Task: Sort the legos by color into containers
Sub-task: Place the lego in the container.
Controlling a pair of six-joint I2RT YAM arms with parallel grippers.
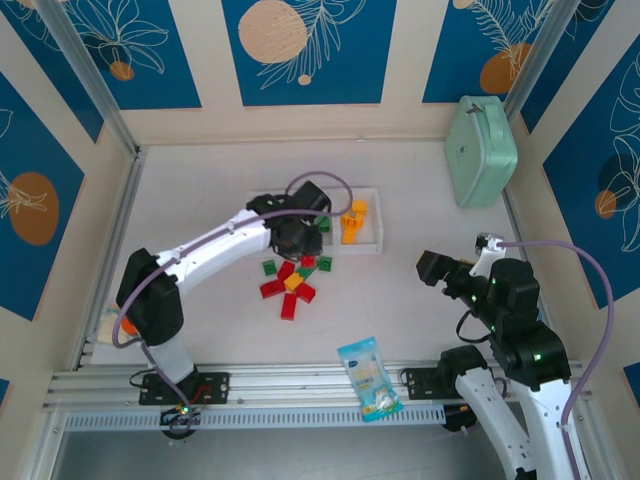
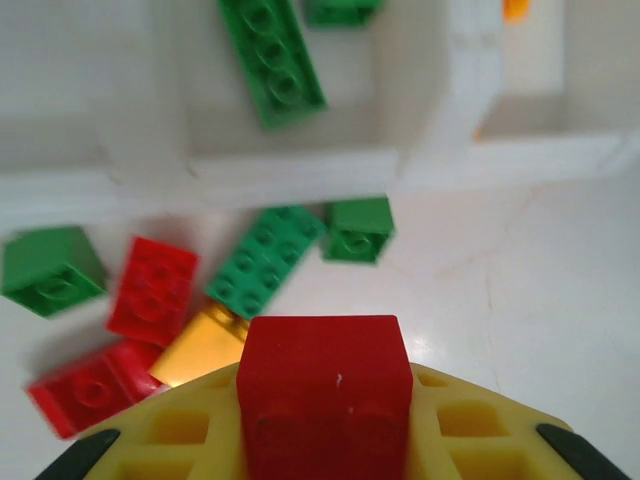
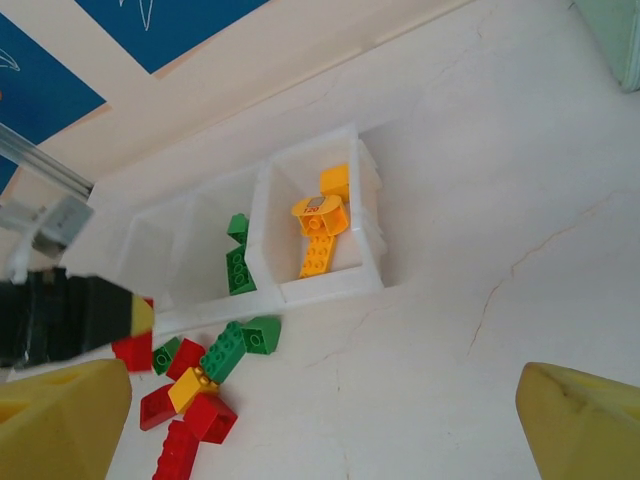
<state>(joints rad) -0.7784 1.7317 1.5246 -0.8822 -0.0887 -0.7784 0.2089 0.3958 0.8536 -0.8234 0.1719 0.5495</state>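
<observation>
Left claw [image 2: 325, 445] grips a red lego [image 2: 325, 385] above the loose pile [image 2: 150, 300], beside the containers [image 2: 440, 150]. Your right claw [image 3: 320, 425] gapes open. Inside the containers, a long green brick [image 2: 272, 60] lies flat, lengthwise across the row.

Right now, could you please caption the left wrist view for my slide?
Left hand holds a red brick near scattered legos, facing the white bins with green bricks inside.

I see a matte white tabletop [image 1: 400, 300] with hairline cracks, boxed in by cream walls [image 1: 300, 122] carrying blue panels [image 1: 300, 50] with white leaf outlines and peach-orange discs, aluminium posts [image 1: 95, 85] in the far corners, a slotted rail [image 1: 300, 382] along the near edge, lighting even.
</observation>
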